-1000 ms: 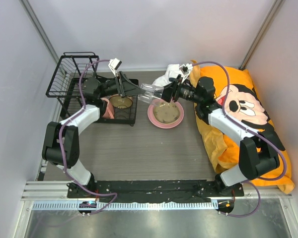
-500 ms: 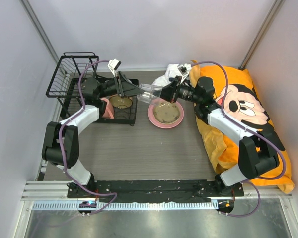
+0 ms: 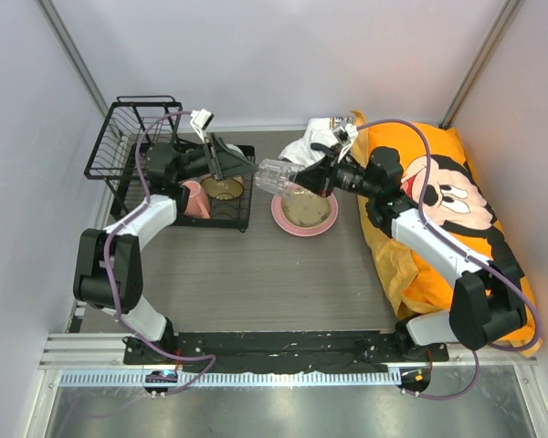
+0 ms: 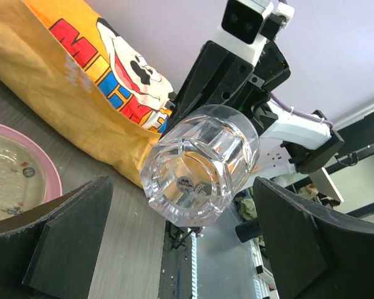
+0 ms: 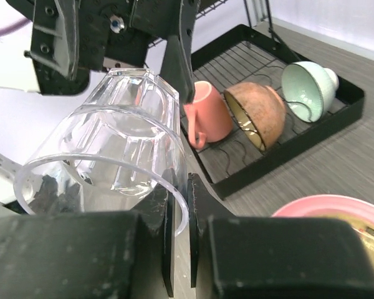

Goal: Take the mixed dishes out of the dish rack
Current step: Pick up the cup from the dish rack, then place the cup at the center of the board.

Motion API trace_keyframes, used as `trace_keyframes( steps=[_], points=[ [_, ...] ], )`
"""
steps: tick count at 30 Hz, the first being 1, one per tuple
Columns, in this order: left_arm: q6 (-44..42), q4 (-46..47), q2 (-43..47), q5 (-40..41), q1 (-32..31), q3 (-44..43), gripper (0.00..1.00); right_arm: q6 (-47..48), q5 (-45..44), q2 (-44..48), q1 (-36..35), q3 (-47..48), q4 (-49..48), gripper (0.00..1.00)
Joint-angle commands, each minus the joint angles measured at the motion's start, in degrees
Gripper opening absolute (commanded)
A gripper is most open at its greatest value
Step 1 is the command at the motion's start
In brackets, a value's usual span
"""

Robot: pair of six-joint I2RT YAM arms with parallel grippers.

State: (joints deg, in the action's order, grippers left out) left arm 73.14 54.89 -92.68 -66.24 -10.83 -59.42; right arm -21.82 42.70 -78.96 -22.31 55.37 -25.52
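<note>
The dish rack [image 3: 221,224] stands rear-left on the tabletop [image 3: 256,283], a mug [image 3: 194,198] in its tray. The plate [image 3: 303,233] lies right of it, with the glass cup [image 3: 276,175] in the air between them.

Glass cup [image 3: 276,175] sideways midair; mug [image 3: 197,198], two bowls [image 5: 257,115] in rack [image 5: 287,157]; dish [image 3: 303,209] on plate [image 3: 280,219].

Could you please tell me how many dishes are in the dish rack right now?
3, all on the lower tray: a pink mug, a brown bowl on its side next to it, and a mint-green bowl at the end. Others may be hidden from view.
</note>
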Motion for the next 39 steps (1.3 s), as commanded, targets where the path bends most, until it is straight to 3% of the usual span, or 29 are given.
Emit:
trace_keyframes(
  steps=[1,5,8,9,10,13,17,25,39],
  points=[
    [-2.48,-0.75,3.47,-0.38,1.69,-0.70,1.00,9.65,-2.70,5.30,0.33,1.40,11.04,0.01],
    [-9.40,-10.66,5.14,-0.47,3.44,-2.28,1.00,20.31,-9.46,7.50,0.33,5.53,29.34,0.01],
    [-22.57,-28.12,7.07,0.40,4.24,-4.91,1.00,27.06,-15.44,8.03,0.33,8.43,41.48,0.01],
    [-32.96,-35.48,7.51,1.36,4.24,-6.05,1.00,28.40,-16.93,8.20,0.33,9.04,44.12,0.01],
    [-37.85,-48.00,7.78,3.38,4.24,-8.93,1.00,29.98,-19.73,8.12,0.33,10.62,49.46,0.01],
    [-54.61,-69.13,7.96,7.69,4.24,-12.82,1.00,35.61,-23.70,7.59,0.25,14.48,60.18,0.01],
    [-64.26,-79.91,7.78,13.40,4.33,-15.55,1.00,41.94,-30.55,6.45,0.33,18.80,71.64,0.01],
    [-72.96,-88.38,8.66,19.47,4.33,-15.29,1.00,47.31,-33.21,0.57,0.33,23.47,88.96,0.01],
    [-77.10,-91.10,10.68,29.85,4.33,-16.08,1.00,47.23,-37.33,-6.56,-1.07,13.18,82.39,0.01]
  ],
)
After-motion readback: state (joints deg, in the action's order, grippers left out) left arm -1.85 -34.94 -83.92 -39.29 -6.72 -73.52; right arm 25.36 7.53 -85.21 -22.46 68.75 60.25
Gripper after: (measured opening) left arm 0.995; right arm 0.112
